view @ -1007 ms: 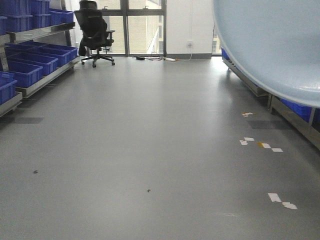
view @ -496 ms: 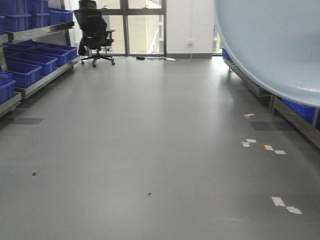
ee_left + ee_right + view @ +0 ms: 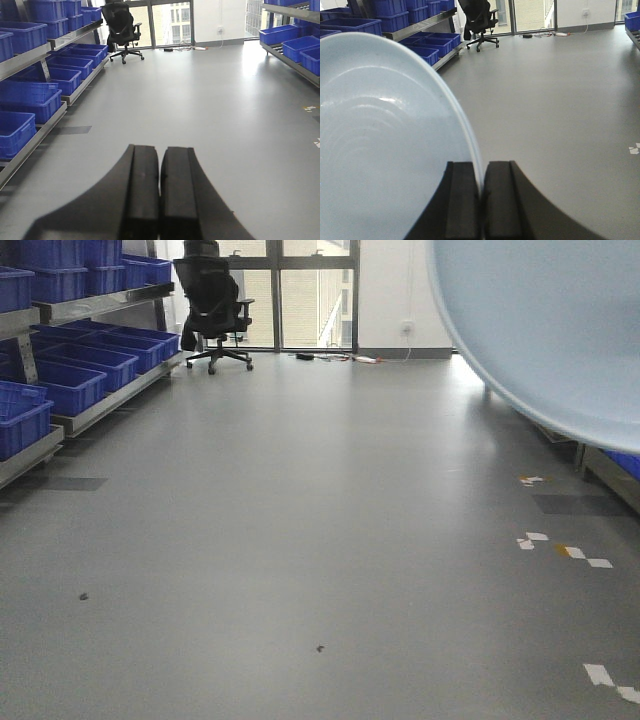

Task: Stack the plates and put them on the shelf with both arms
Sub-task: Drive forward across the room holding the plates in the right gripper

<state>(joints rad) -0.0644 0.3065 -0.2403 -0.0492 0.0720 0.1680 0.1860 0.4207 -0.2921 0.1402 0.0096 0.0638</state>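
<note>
While the right gripper [image 3: 483, 175] grips the rim of a pale bluish-white plate [image 3: 380, 150], its fingers [image 3: 462, 200] are drawn in narrow, one on each face of the thin rim. The plate is held up in the air above the grey floor [image 3: 300, 490], not resting on anything. Its hollow face with faint concentric rings is turned toward the right wrist camera. Whether a second plate lies against it cannot be told.

From the front view, the plate [image 3: 540, 320] fills the upper right corner, well to the right of the black office chair [image 3: 215, 305] and much nearer to the camera.

The left gripper [image 3: 160, 165] hangs over the floor with its fingers [image 3: 142, 190] pressed together and nothing between them. They point down the room, and the office chair [image 3: 122, 30] stands far off and a little to the left of their line.

Blue crates [image 3: 30, 95] sit on steel racking [image 3: 30, 145] left of the chair and nearer than it. White tape marks [image 3: 560, 550] dot the floor right of the chair, close to the camera.
</note>
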